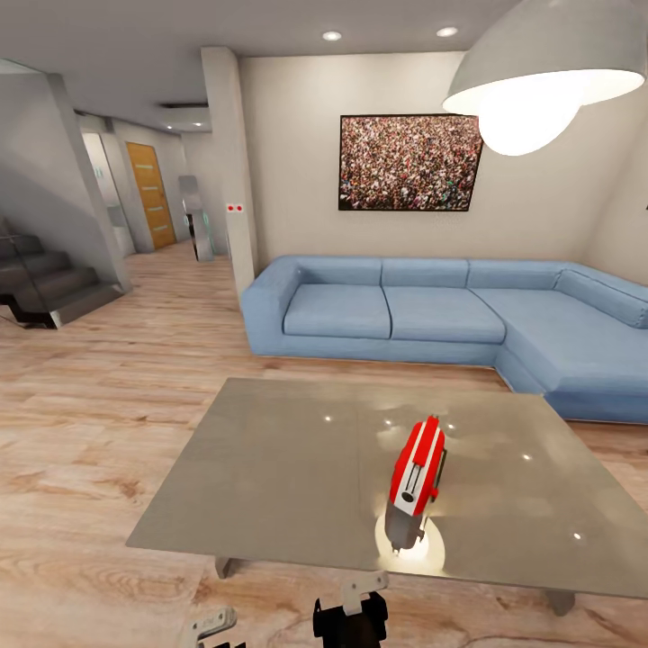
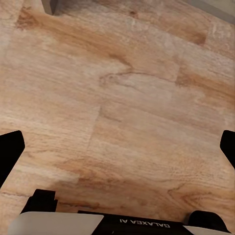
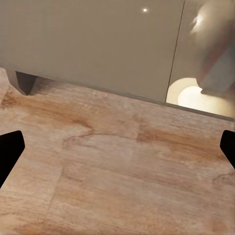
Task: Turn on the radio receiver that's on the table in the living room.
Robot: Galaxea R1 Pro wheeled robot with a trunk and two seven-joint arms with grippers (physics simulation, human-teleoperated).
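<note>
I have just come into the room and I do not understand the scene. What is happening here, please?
A two-armed robot stands at the near edge of a low grey table in a living room with a blue sofa. A small red radio stands on the table, a little to the right of the robot. Nothing is being handled yet. Both arms are low in front of the table's edge: the left gripper and the right gripper are open, empty and pointing at the wooden floor.

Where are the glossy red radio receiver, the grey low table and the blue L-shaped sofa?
Glossy red radio receiver (image 1: pixel 418 470): head view, on its red side.
Grey low table (image 1: pixel 270 468): head view, bare part of the top.
Blue L-shaped sofa (image 1: pixel 337 310): head view, left seat cushion.
</note>
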